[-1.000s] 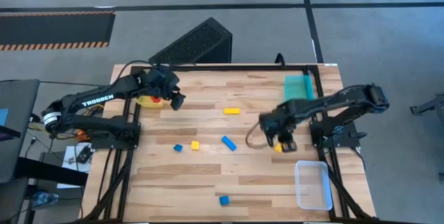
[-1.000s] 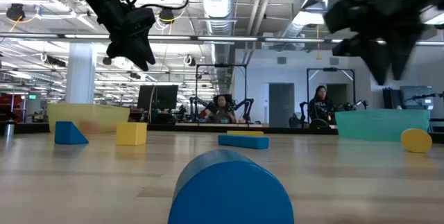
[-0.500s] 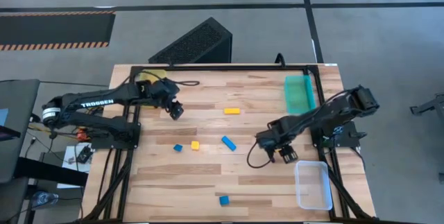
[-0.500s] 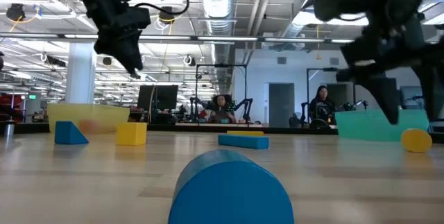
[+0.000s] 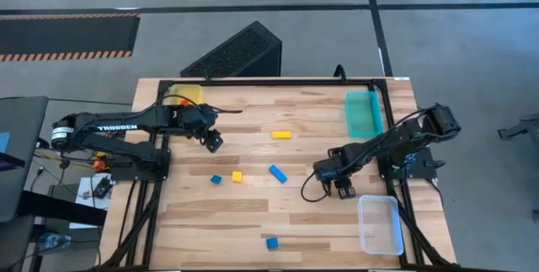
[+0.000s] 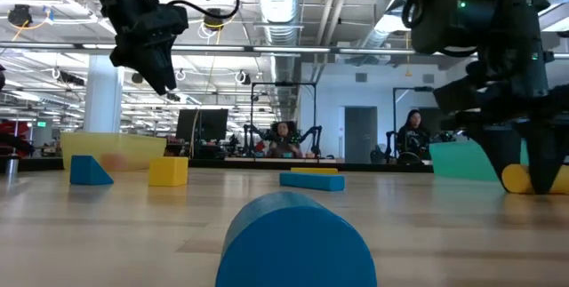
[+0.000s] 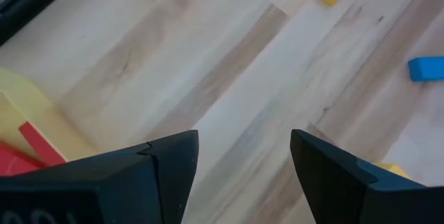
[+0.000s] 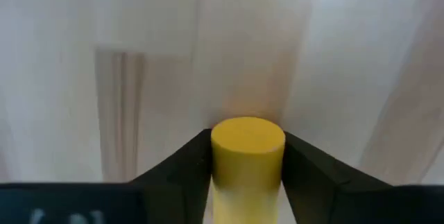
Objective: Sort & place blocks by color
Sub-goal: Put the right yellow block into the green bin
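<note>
My right gripper [image 5: 344, 189] stands low near the table's right side, shut on a yellow cylinder block [image 8: 248, 156], which also shows in the low view [image 6: 516, 179]. My left gripper [image 5: 213, 141] hangs open above bare wood, near the yellow tray [image 5: 184, 97] that holds red blocks [image 7: 31, 146]. Loose on the table lie a yellow bar [image 5: 281, 135], a blue bar [image 5: 277, 173], a yellow cube [image 5: 237, 175], a small blue block [image 5: 216, 179] and a blue cylinder [image 5: 271, 243]. My right gripper pinches the yellow cylinder's curved sides [image 8: 216, 156] between its two fingers. The fingers [image 6: 494, 155] come from above, pointing down. The cylinder's underside [image 6: 518, 188] sits at table level.
A teal tray [image 5: 363, 112] stands at the far right and a clear tray [image 5: 379, 223] at the near right, just beside my right gripper. A black frame rail [image 5: 278, 81] runs along the far edge. People sit in the room beyond [image 6: 411, 136].
My right gripper has moved toward the near edge and come down, so its fingers now stand on either side of the yellow cylinder. My left gripper has moved away from the yellow tray toward the near edge, staying high.
</note>
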Available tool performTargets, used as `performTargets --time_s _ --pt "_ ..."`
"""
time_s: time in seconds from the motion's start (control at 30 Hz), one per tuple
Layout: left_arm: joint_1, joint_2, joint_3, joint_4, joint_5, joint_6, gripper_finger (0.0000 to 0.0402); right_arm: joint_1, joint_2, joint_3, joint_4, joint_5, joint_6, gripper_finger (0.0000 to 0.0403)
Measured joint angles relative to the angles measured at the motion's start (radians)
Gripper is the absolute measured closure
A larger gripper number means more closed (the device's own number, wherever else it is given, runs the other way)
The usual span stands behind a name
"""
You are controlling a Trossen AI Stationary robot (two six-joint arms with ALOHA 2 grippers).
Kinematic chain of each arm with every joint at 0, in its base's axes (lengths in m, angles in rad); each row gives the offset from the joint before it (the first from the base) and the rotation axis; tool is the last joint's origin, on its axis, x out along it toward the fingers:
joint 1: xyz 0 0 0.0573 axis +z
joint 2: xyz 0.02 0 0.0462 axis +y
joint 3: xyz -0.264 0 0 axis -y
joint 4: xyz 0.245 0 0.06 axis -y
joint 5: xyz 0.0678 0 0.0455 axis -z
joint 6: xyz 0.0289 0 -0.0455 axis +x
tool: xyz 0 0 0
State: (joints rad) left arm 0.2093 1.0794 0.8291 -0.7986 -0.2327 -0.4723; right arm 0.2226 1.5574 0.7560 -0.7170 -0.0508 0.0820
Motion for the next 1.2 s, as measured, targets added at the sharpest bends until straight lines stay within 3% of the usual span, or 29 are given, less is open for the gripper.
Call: performTargets --time_s 0.17,0.33,0.53,0.63,1.0,1.2 --pt "-0.030 0.000 0.000 0.000 0.000 -0.022 0.0188 -0.023 -0.006 0.000 0.044 -0.013 0.198 0.0284" --pt "-0.044 0.000 0.000 0.000 -0.011 -0.019 0.0188 -0.049 -0.001 0.031 0.112 -0.002 0.333 0.0285" --pt "-0.044 0.000 0.000 0.004 -0.015 0.050 0.0188 -0.078 -0.072 0.060 0.358 0.167 0.491 0.0281" --pt "-0.044 0.000 0.000 0.004 -0.013 0.073 0.0188 -0.105 -0.125 0.066 0.456 0.314 0.559 0.0280" --pt "-0.044 0.000 0.000 0.001 0.015 0.070 0.0188 -0.291 -0.382 0.062 0.244 0.718 0.676 0.0271" --pt "-0.044 0.000 0.000 0.003 0.038 -0.014 0.0188 -0.438 -0.500 0.053 0.045 0.800 0.656 0.0268"
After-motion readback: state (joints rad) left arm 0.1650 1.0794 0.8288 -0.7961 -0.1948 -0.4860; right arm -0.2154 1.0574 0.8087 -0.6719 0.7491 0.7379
